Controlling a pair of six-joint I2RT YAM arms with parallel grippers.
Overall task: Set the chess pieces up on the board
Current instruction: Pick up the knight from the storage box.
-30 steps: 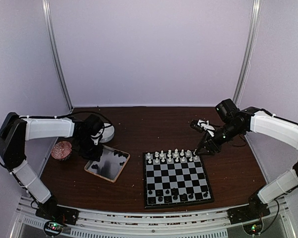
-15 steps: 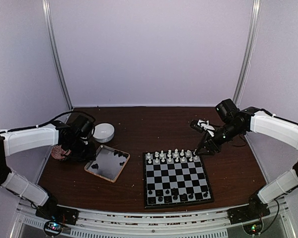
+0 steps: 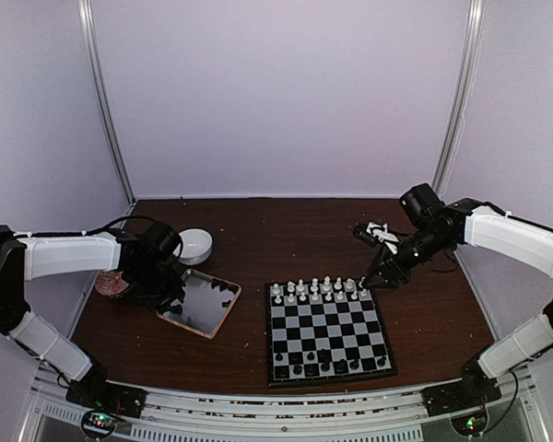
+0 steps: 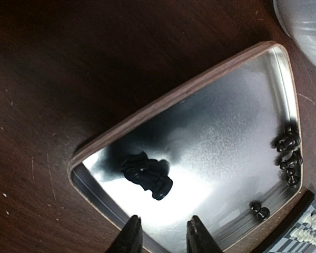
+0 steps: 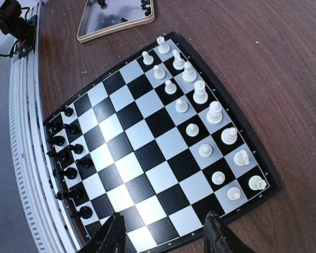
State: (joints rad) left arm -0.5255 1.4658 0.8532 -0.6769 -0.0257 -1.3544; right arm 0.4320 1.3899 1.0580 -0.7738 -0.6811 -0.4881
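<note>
The board [image 3: 327, 324] lies at front centre, with white chess pieces [image 3: 318, 288] in two rows at its far edge and black chess pieces [image 3: 321, 364] along its near edge. In the right wrist view the board [image 5: 147, 147] shows white pieces [image 5: 200, 95] on the right and black pieces [image 5: 63, 142] on the left. My right gripper [image 5: 166, 237] is open and empty above the board's far right corner [image 3: 362, 281]. My left gripper [image 4: 163, 240] is open and empty over the tray's left corner [image 3: 170, 296], just short of a clump of black pieces [image 4: 147, 174].
The wooden-rimmed tray [image 3: 198, 306] sits left of the board; more black pieces lie along its right side [image 4: 287, 153] and one apart from them [image 4: 259, 211]. A white bowl [image 3: 195, 244] stands behind it. A pinkish object [image 3: 106, 284] lies at the far left.
My left arm swung out to the left, then came back over the tray's left corner. The right arm and the pieces on the board have not moved.
</note>
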